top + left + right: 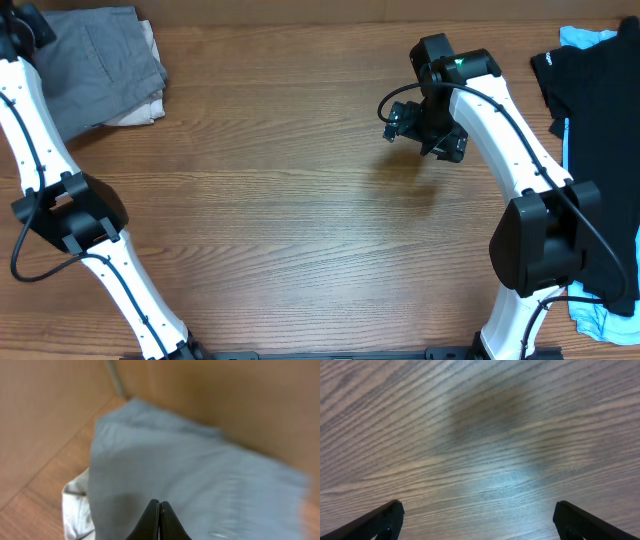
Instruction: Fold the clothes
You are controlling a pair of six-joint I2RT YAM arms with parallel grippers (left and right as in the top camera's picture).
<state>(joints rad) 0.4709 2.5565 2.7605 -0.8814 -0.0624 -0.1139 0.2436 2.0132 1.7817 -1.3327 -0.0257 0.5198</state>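
The grey shorts (pixel 100 60) lie folded at the table's far left corner, on top of cream shorts (pixel 140 112) whose edge pokes out. My left gripper (pixel 22 25) hovers over that pile; in the left wrist view its fingers (pixel 160 506) are shut together with nothing between them, above the grey shorts (pixel 190 475), with the cream shorts (pixel 75 505) at the lower left. My right gripper (pixel 425 125) is wide open and empty over bare wood, right of the table's middle, and it also shows in the right wrist view (pixel 477 510).
A black garment (pixel 600 150) lies spread along the right edge over a light-blue garment (pixel 585 38), which also shows at the bottom right (pixel 600 320). The wooden table (pixel 300 200) is bare between the arms.
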